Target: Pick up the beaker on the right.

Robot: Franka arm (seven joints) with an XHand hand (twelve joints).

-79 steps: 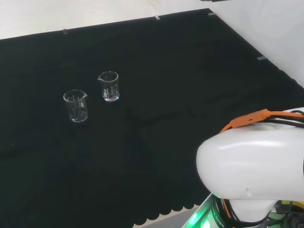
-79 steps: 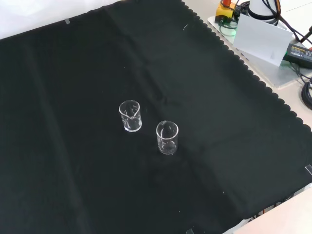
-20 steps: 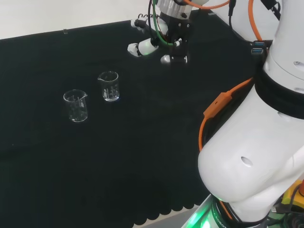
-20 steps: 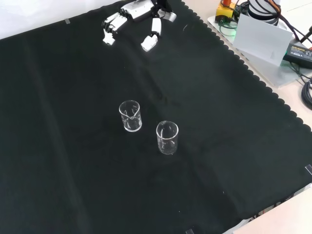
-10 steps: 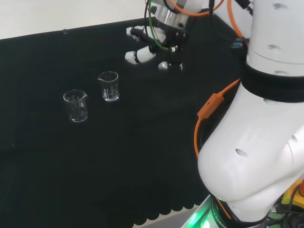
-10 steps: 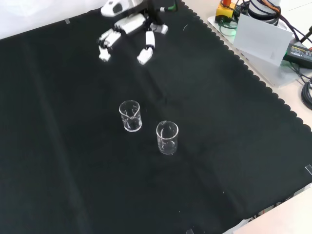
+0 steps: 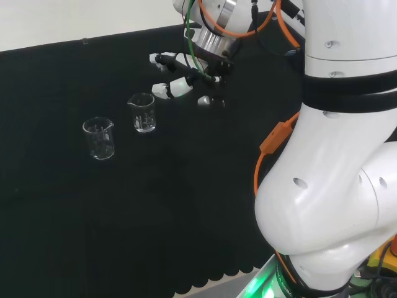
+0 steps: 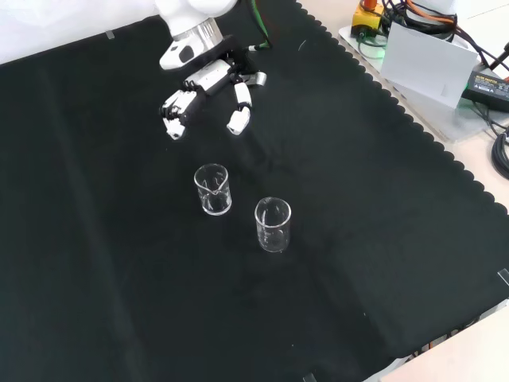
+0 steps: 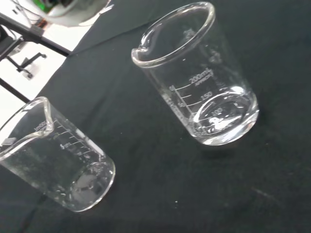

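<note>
Hand (image 7: 186, 84) hovers with fingers spread and empty just beside the right-hand beaker (image 7: 142, 112) in the head view, presumably to wrap it; the second beaker (image 7: 99, 138) stands near on the worktop (image 7: 186, 205).

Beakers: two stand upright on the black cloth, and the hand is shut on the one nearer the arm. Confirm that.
Not quite. Both beakers, the nearer one and the other, do stand upright on the cloth, but the hand holds neither. The front view shows it open, fingers spread, above the cloth and apart from both, short of the nearer one.
</note>
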